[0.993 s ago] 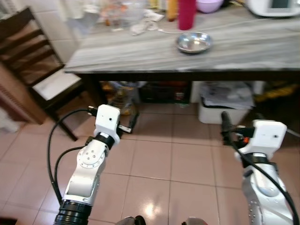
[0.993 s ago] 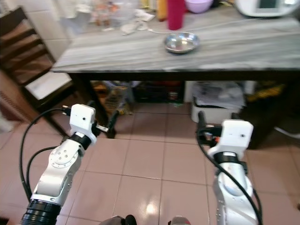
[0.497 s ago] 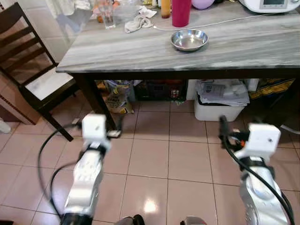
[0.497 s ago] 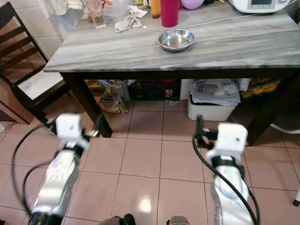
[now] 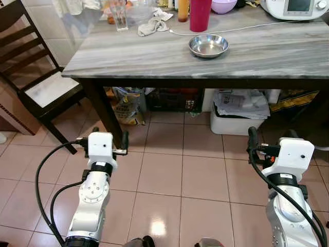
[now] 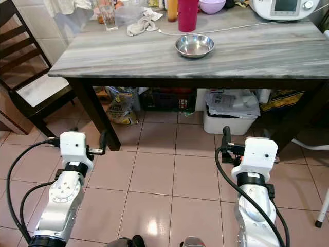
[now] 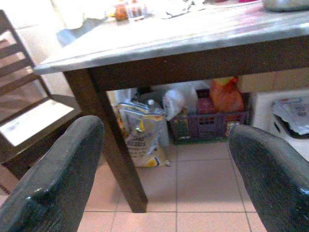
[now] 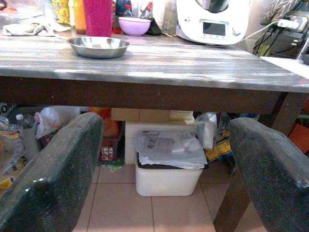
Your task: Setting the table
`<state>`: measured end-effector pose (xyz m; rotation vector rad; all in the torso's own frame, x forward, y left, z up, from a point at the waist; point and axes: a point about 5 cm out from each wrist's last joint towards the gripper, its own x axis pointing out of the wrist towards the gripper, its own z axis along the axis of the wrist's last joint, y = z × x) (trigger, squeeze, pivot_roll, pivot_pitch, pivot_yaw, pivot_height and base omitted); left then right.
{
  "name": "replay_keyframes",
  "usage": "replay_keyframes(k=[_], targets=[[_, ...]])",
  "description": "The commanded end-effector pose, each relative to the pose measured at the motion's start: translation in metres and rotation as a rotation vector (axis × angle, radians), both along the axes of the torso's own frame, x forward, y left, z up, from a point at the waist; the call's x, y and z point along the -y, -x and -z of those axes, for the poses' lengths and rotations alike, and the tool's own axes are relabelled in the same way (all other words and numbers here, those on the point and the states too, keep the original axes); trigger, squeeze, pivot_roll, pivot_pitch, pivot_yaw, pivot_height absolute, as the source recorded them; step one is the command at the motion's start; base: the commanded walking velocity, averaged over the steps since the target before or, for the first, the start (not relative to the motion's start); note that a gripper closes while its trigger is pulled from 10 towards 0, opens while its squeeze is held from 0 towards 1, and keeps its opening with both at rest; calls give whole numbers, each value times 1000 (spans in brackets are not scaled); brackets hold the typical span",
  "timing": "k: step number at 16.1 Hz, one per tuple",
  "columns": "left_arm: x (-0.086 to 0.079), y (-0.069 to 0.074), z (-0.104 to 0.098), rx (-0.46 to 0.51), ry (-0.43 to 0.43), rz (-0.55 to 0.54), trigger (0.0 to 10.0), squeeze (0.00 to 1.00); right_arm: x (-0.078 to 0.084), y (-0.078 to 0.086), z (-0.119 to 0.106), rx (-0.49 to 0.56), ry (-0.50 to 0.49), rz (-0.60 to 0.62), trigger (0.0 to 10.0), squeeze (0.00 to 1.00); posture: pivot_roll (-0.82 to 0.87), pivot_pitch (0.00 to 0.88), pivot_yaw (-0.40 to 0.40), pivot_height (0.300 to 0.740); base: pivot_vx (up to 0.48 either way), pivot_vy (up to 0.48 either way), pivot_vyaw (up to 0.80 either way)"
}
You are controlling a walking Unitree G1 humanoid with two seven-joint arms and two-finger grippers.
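A steel bowl (image 5: pixel 208 46) sits on the grey marble-topped table (image 5: pixel 154 56), with a red cup (image 5: pixel 200 14) and a purple bowl (image 5: pixel 224 5) behind it. A drinking glass (image 5: pixel 119 20) and a crumpled cloth (image 5: pixel 152 24) lie toward the table's back left. My left gripper (image 5: pixel 110 135) is held near table height short of the table's front left leg, open and empty. My right gripper (image 5: pixel 271 136) is at the same height on the right, open and empty too. In the right wrist view the steel bowl (image 8: pixel 98 46) shows above the table edge.
A dark wooden chair (image 5: pixel 31 77) stands left of the table. Under the table are a white bin (image 5: pixel 240 110) with papers, bags (image 5: pixel 128 103) and a crate. A white kitchen appliance (image 5: pixel 295 7) stands at the back right, its cord running across the top.
The whole view has shifted and sharpened as the camera moved. My left arm has swung lower and to the left; the right arm has barely moved.
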<state>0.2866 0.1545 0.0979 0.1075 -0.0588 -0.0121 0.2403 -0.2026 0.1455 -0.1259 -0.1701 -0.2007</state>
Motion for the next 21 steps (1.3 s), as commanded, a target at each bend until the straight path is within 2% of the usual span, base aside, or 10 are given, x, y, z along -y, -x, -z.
replay_keyframes(k=[1, 3, 4, 8, 12, 16, 21], targets=[[3, 0, 2, -17, -5, 40, 10000, 0, 1, 3, -2, 7, -12, 19, 10000, 0, -285, 152, 65, 740, 0, 0, 0], [2, 1, -1, -29, 21, 54, 10000, 0, -2, 5, 0, -16, -18, 20, 10000, 0, -287, 182, 78, 740, 0, 0, 0], [5, 1, -2, -36, 27, 86, 10000, 0, -2, 7, 3, -27, -36, 29, 10000, 0, -285, 186, 78, 740, 0, 0, -800], [8, -1, -13, -9, 25, 92, 10000, 0, -5, 7, 4, -30, -47, 27, 10000, 0, -265, 202, 83, 740, 0, 0, -800], [14, 0, -26, 25, 48, 157, 10000, 0, -9, 2, -3, -15, -54, 8, 10000, 0, -257, 227, 66, 740, 0, 0, 0], [14, 1, -26, 11, 73, 172, 10000, 0, -7, -3, -5, -8, -41, 3, 10000, 0, -251, 234, 81, 740, 0, 0, 0], [14, -3, -30, 4, 68, 198, 10000, 0, -6, -2, -4, -9, -42, 30, 10000, 0, -257, 236, 97, 740, 0, -292, 0]])
